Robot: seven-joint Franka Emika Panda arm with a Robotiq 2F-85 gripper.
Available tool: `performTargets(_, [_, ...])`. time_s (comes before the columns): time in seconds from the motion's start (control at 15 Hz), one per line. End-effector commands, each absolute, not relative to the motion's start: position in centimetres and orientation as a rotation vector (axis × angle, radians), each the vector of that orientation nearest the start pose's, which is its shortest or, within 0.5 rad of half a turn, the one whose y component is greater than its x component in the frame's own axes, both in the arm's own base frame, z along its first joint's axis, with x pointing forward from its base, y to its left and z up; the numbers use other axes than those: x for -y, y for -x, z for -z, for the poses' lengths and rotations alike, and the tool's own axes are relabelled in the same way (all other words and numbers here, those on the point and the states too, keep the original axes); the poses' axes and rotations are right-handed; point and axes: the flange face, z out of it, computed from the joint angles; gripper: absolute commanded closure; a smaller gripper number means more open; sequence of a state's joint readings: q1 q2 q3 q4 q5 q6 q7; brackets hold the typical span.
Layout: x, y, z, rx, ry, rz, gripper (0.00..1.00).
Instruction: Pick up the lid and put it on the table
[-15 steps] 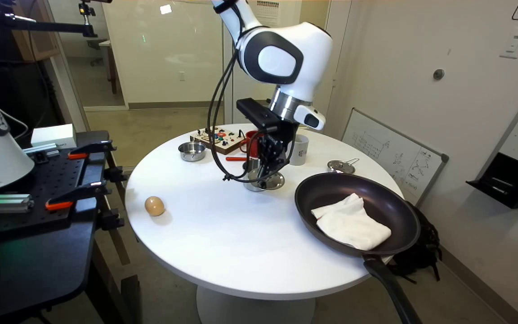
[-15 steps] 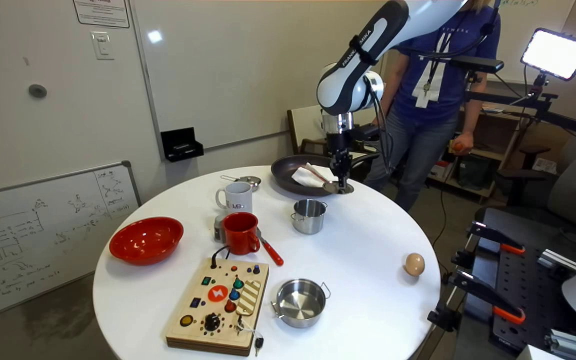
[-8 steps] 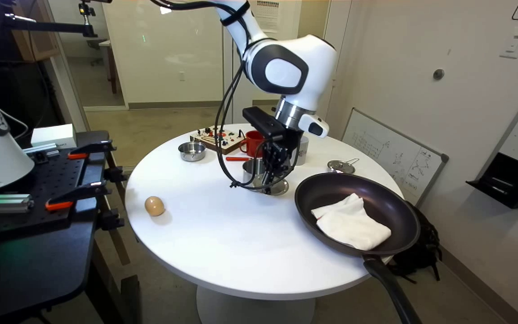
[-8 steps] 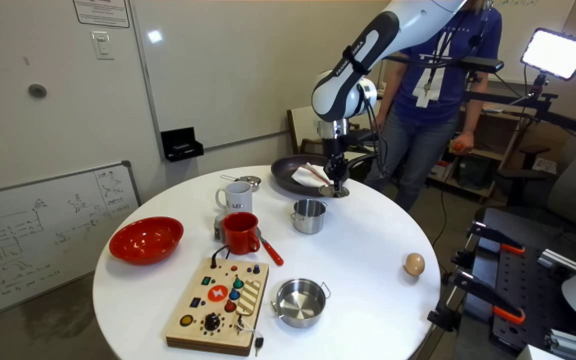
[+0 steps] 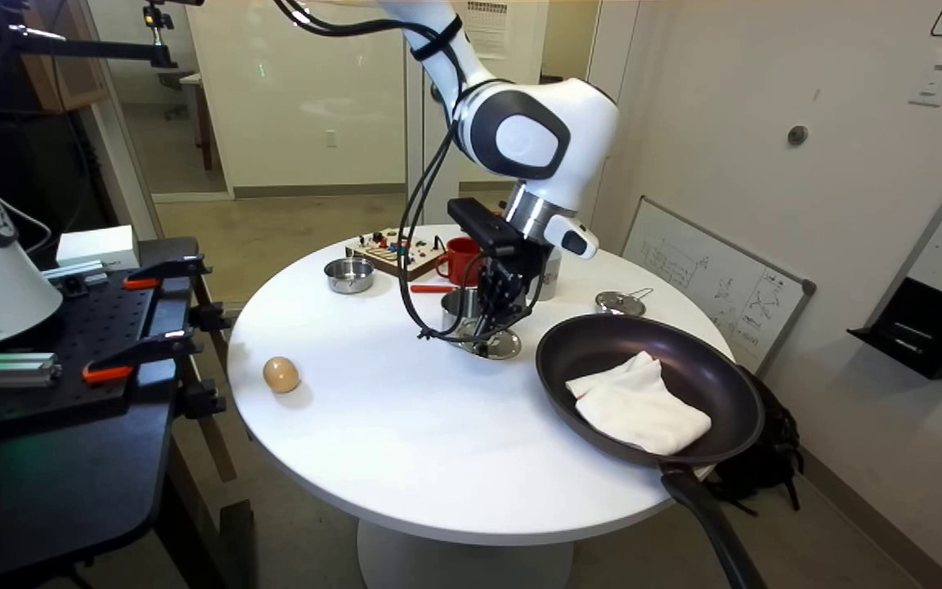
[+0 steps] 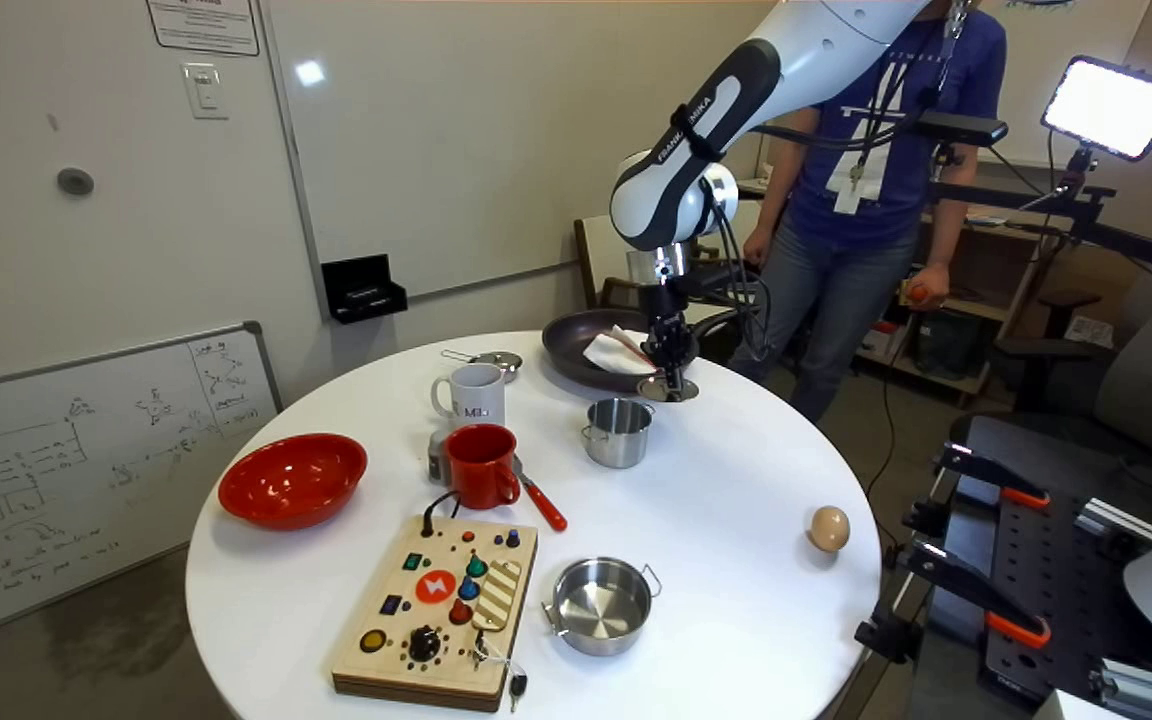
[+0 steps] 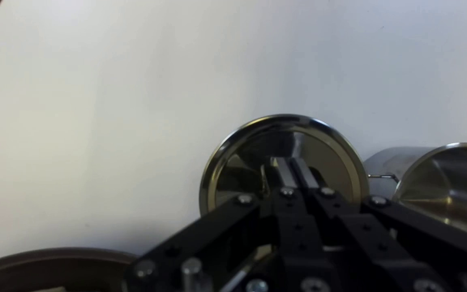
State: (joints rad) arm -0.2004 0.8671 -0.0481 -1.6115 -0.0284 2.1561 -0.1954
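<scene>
While the desk [image 5: 405, 458] is waiting underneath, force is looking like the main risk: pressing down too hard could be knocking the grip loose. Black pan [image 5: 708, 368] is sitting near the likely set-down spot; drifting that way could be ending in a clang on its rim. Steel pot [image 6: 618, 440] is standing closer in, roughly opposite the pan; drifting there could be shoving it along. Gripper [image 7: 290, 162] is hanging point-down about between those two, its jaws nearly pressed together and, by my read, pinching the lid [image 7: 326, 156]. Letting go too high could be dropping it with a clatter; a narrow pinch could be letting it tilt, so one edge is landing first. Position: lid is sitting right under the jaws, looking roughly level, with the pinch point falling near its middle. Whatever part they're clamping is hiding from me, and from where I'm standing I'm not managing to tell whether the lid's edge is touching the desk or hanging just above it.
</scene>
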Motion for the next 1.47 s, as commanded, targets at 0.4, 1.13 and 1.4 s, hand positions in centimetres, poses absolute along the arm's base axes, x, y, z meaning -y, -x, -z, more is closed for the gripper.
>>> performTargets(0.4, [14.9,-64.9,-7.0,-0.119,3.153,-0.588,0.95])
performTargets(1.13, [16.1,-66.3,-5.4,-0.196,3.175,-0.562,0.95])
performTargets(1.4, [16.4,-66.6,-5.6,-0.197,3.18,-0.54,0.95])
